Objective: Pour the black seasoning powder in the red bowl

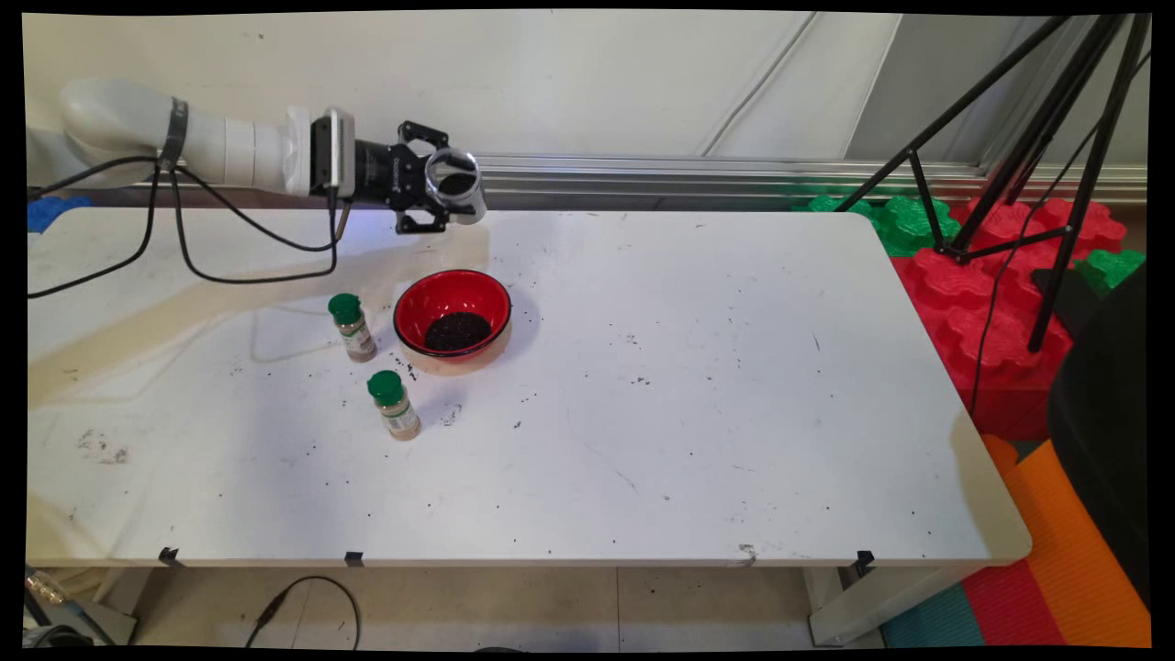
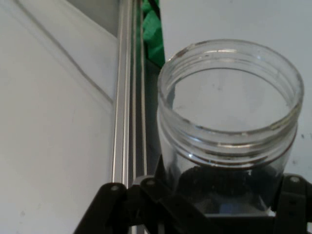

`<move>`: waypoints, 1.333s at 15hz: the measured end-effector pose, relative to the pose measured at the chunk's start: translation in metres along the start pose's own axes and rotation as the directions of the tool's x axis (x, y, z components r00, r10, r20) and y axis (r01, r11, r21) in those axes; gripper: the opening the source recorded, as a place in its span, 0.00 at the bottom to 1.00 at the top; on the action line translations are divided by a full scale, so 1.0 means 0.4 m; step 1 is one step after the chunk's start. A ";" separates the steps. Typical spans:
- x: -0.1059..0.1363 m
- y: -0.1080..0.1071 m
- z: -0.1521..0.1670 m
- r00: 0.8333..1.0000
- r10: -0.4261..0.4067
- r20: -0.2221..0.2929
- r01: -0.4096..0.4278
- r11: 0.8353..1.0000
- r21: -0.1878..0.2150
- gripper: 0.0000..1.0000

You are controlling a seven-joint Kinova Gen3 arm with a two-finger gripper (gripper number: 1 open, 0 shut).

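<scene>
Table (image 1: 698,441): the white table is carrying every loose thing in its left half; fine dark specks are lying scattered around them, thickest near the bowl, which reads as spill from the dark grains.

Arm: the white arm is reaching in horizontally from the left, well above the table's far edge, with black cables sagging beneath it.

Bowl (image 1: 453,319): the red bowl is sitting upright below and slightly right of the pincer, holding a heap of dark grains off-centre on its floor.

Clear jar (image 1: 454,184): the lidless jar is being held roughly upright in the air, its mouth turned toward the main camera; in the hand view (image 2: 229,126) its threaded rim is pointing away from the palm and a little dark material is lying against the wall nearest the linkage. The near-upright hold does not suit emptying, despite the grains below.

Spice bottles: two green-capped bottles are standing upright left of the bowl, one (image 1: 352,327) just beside it, the other (image 1: 394,404) nearer the camera, both apart from the pincer.

Pincer (image 1: 439,187): it is clenching the jar's body from either side, parted only as far as the jar's width.
</scene>
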 end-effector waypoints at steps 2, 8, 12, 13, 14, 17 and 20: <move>-0.009 0.014 -0.009 0.998 0.064 0.004 -0.064 0.998 -0.009 0.00; -0.028 0.044 -0.030 0.974 0.224 0.019 -0.223 0.974 -0.027 0.00; -0.031 0.055 -0.037 0.954 0.299 0.028 -0.298 0.954 -0.031 0.00; -0.031 0.059 -0.039 0.945 0.325 0.030 -0.324 0.945 -0.031 0.00; -0.030 0.061 -0.041 0.937 0.348 0.031 -0.347 0.937 -0.031 0.00; -0.026 0.068 -0.046 0.912 0.410 0.032 -0.409 0.912 -0.031 0.00; -0.019 0.076 -0.054 0.876 0.482 0.032 -0.481 0.876 -0.029 0.00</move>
